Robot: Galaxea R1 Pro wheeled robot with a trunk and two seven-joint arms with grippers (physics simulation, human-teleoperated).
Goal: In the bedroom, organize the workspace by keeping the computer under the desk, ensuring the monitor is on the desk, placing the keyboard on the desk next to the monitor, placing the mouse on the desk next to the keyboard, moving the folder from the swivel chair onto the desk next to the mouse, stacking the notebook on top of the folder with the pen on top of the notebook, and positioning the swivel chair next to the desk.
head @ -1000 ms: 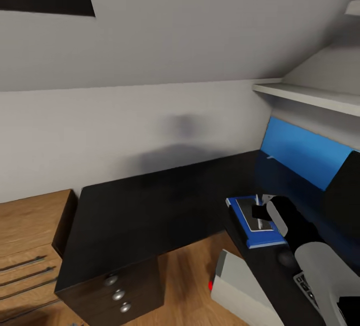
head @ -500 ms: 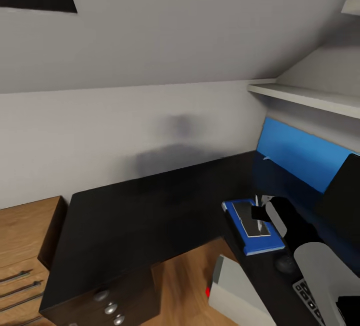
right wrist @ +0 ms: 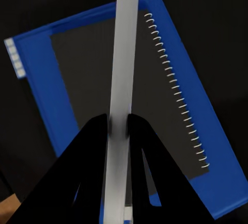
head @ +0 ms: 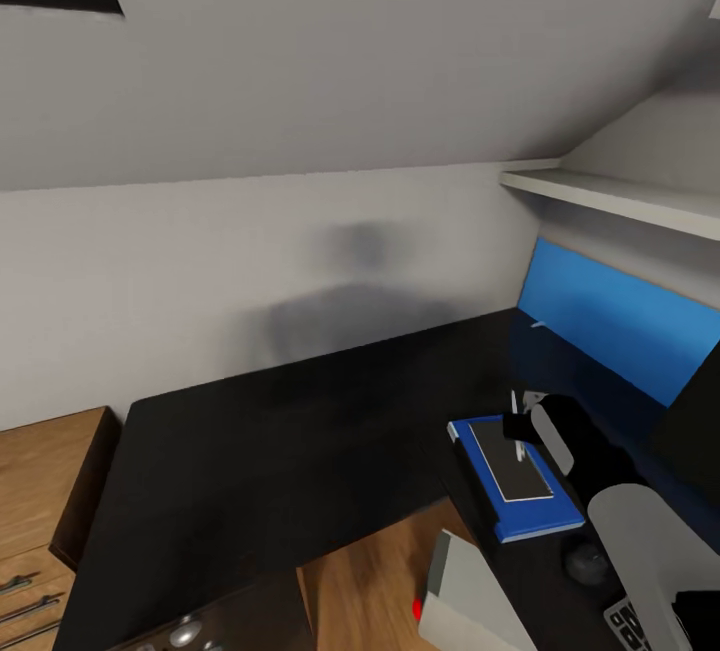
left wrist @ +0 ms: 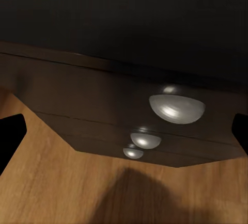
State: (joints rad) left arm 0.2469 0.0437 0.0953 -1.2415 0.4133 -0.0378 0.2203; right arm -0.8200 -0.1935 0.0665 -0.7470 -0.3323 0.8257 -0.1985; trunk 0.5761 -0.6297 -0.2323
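The robot looks to be at the last bit of the stacking: the pen (right wrist: pixel 123 79) is pinched level between the two fingers of the right gripper (right wrist: pixel 119 126), poised over the notebook (right wrist: pixel 129 100), which lies on the blue folder (head: pixel 515 479) at the lower right of the head view, on the black desk (head: pixel 280 451). In the right wrist view the dark spiral-bound notebook sits squarely inside the folder's blue border. I cannot tell whether the pen tip touches the cover yet.

To my eye the next move calls for bringing the pen down flat onto the notebook and then parting the fingers, gently enough that the thin stick doesn't roll off.

The left gripper (left wrist: pixel 124 131) is spread wide, its dark fingertips at the two edges of the left wrist view, facing the drawer unit (left wrist: pixel 129 110) with its round knobs.

The computer (head: pixel 470 596) shows at the bottom, below the desk edge; a mouse (head: pixel 585 561) lies just in front of the folder.

Against the picture of a second ago the whole view has swung: the wooden cabinet (head: pixel 40 491) has slid toward the lower left corner, the camera's doing. The right gripper holds the pen over the notebook as before.
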